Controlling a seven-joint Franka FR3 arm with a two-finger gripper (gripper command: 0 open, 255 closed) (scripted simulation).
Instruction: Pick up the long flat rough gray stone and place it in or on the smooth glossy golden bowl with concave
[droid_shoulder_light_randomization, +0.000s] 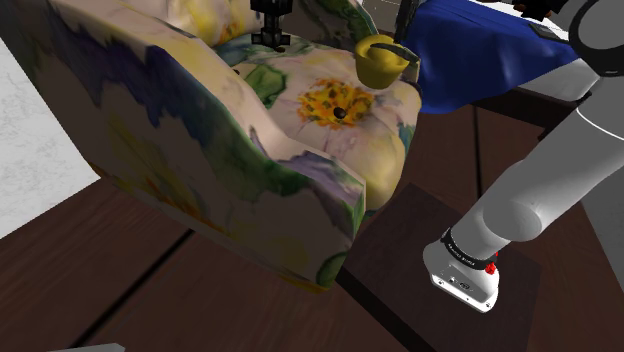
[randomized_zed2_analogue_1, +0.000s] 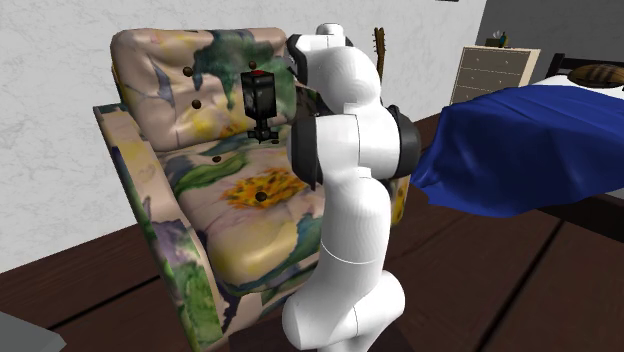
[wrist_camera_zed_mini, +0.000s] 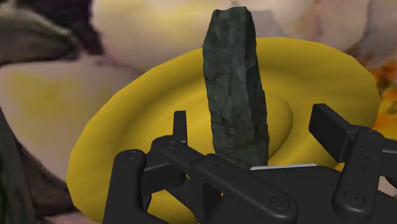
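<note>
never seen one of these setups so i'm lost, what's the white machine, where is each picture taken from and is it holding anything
The white machine is a robot arm with a black two-finger gripper at its end. All three pictures are simulator renders.

The shoulder view looks down from a fixed camera beside the arm's stand. The second exterior view is taken from across the room, with the arm standing in front of the chair. The wrist view comes from a camera on the hand itself, looking along the fingers.

The work surface here is a flowered armchair, with a blue bed cover nearby. On the chair sits a yellow bowl, and a long dark grey stone appears to lie in it.

Nothing is held: the fingers stand apart and do not clasp the stone.
</note>
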